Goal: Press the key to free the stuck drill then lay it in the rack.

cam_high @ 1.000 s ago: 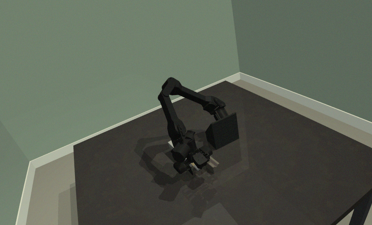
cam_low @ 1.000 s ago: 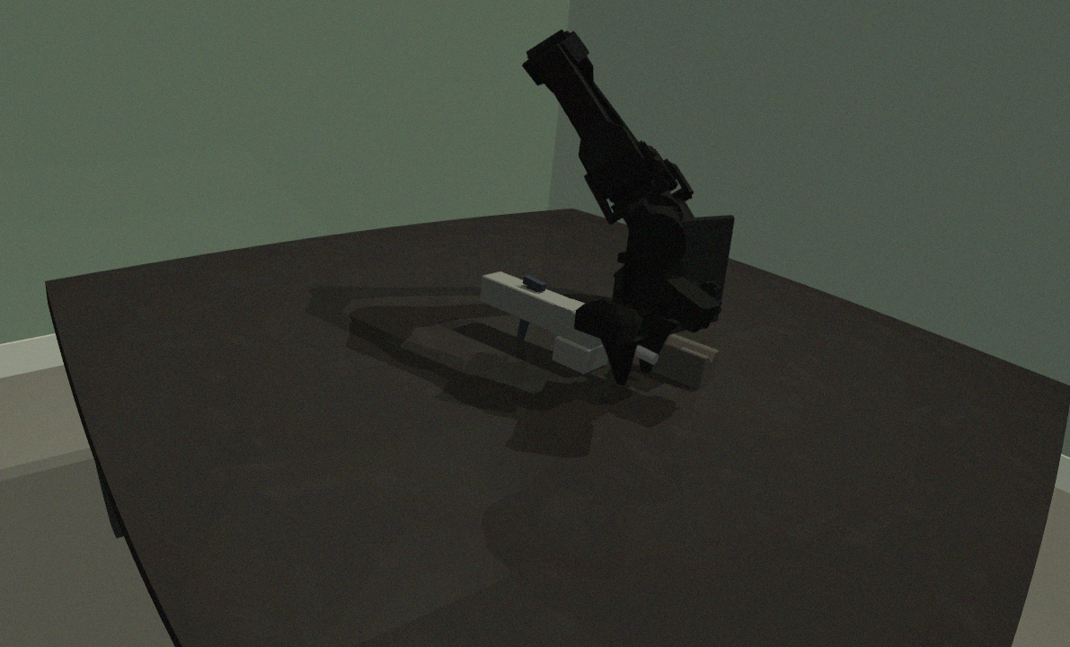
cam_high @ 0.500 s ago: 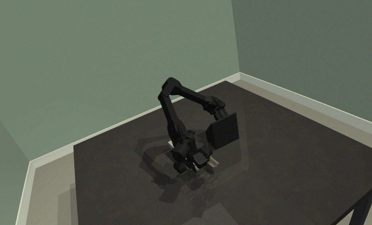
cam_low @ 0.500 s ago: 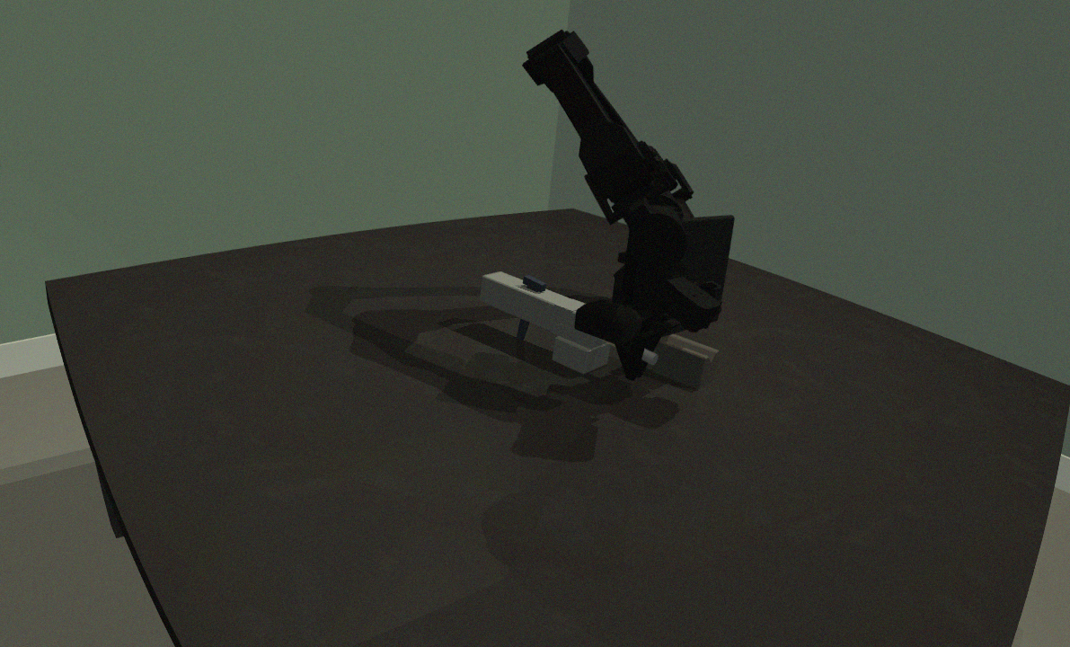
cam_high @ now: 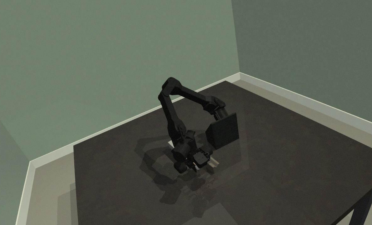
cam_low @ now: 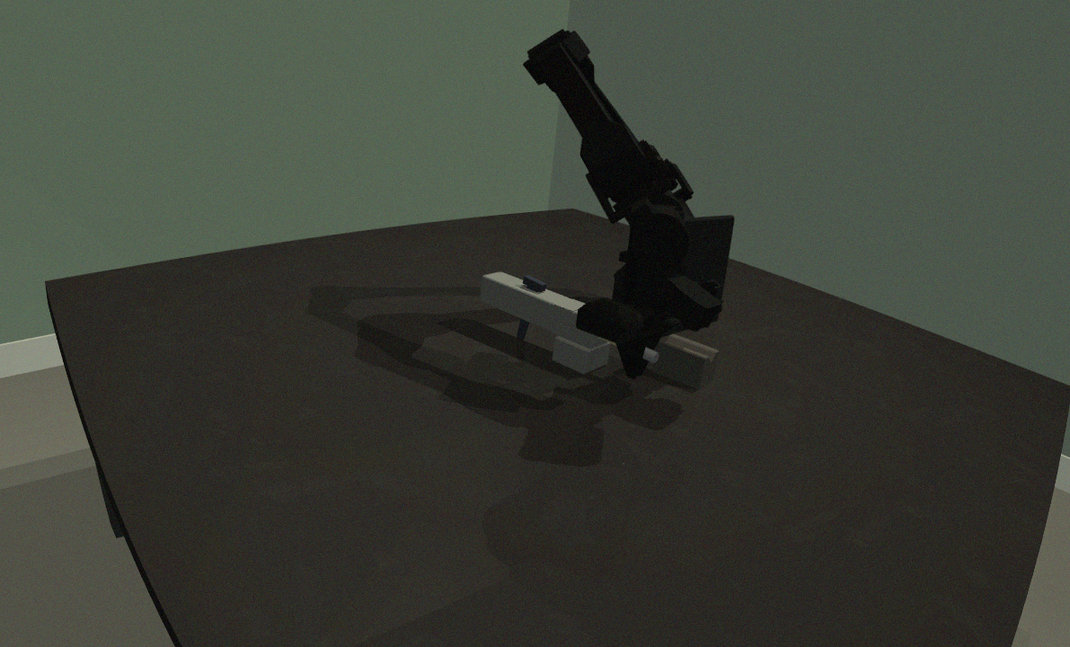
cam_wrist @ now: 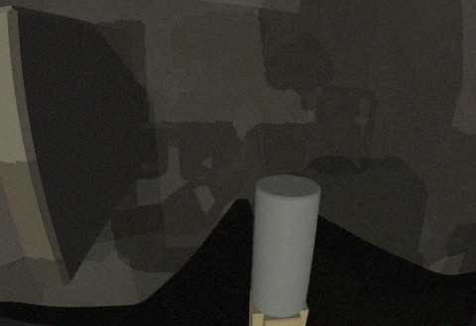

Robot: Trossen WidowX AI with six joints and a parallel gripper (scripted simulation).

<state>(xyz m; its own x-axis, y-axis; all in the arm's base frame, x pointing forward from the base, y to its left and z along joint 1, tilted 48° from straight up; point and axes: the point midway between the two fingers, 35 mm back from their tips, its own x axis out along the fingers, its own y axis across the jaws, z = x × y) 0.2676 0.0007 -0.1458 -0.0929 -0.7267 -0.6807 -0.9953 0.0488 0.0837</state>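
The drill's pale cylindrical shank [cam_high: 196, 168] [cam_low: 650, 354] [cam_wrist: 285, 247] pokes out, held fast by the gripper [cam_high: 194, 169] [cam_low: 636, 369] [cam_wrist: 261, 210], between the white block [cam_low: 580, 354] and the grooved rack [cam_high: 214, 162] [cam_low: 687, 354] [cam_wrist: 22, 167], well inside the tabletop's edges. The blue key [cam_low: 534, 283] sits farther toward the tabletop's left corner in the exterior view. Pulling out seems in hand; next calls for a straight draw along the shank.
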